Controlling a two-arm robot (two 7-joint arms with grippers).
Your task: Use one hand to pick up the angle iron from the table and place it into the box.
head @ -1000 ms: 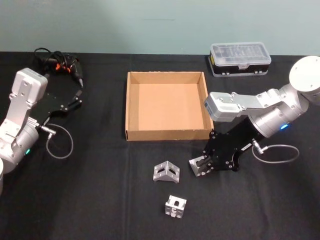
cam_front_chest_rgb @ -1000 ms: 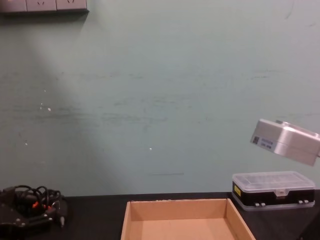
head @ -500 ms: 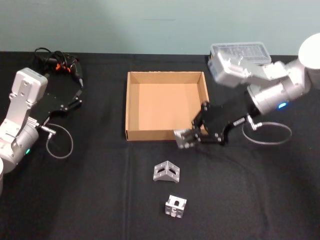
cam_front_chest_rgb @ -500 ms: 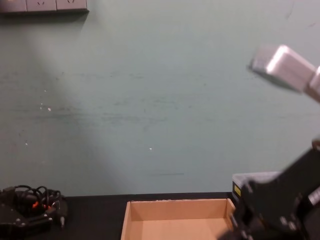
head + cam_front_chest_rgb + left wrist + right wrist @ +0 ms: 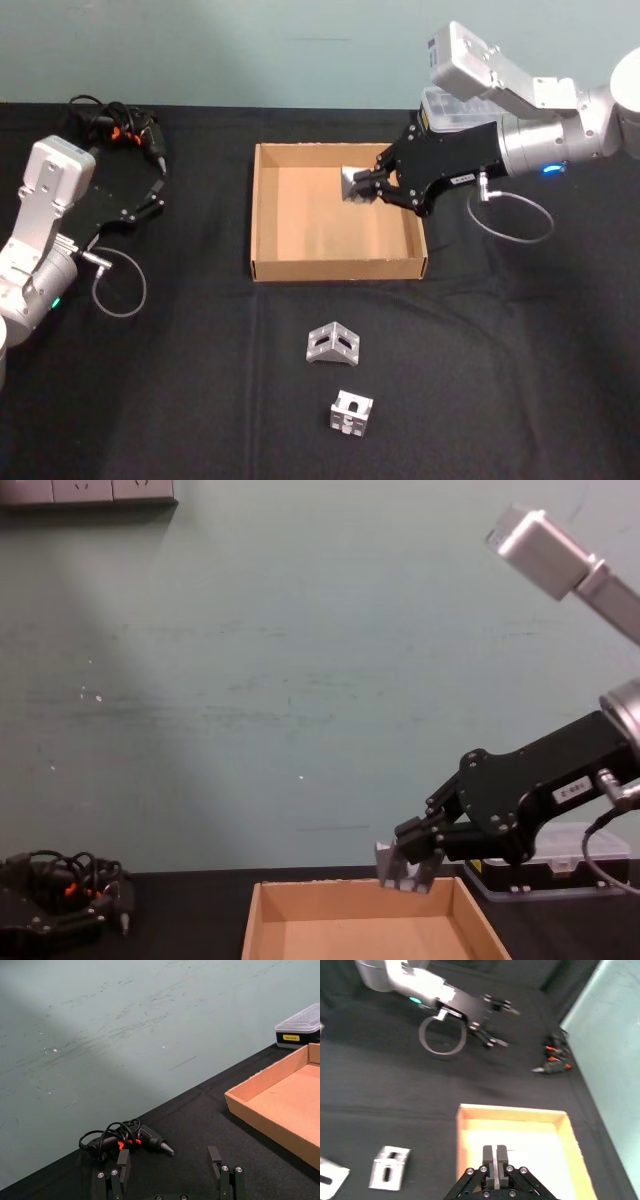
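We see soft, even light, a darker patch on the wall [image 5: 110,600] upper left, and faint shadow inside the box [image 5: 335,268].

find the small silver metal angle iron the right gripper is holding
Head view: the silver metal angle iron is clamped in the right gripper, held over the far right part of the shallow tan cardboard box.

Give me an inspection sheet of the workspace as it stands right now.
Surface: black table; two loose angle irons in front of the box.
Job's things: box empty; held angle iron above it.
Clutter: clear-lidded case beyond the box's right corner; wired tool far left.
Grippers: right gripper shut on the held angle iron; left gripper open, parked at left.
Cables: grey loop at each wrist.
Surroundings: teal wall, sockets.
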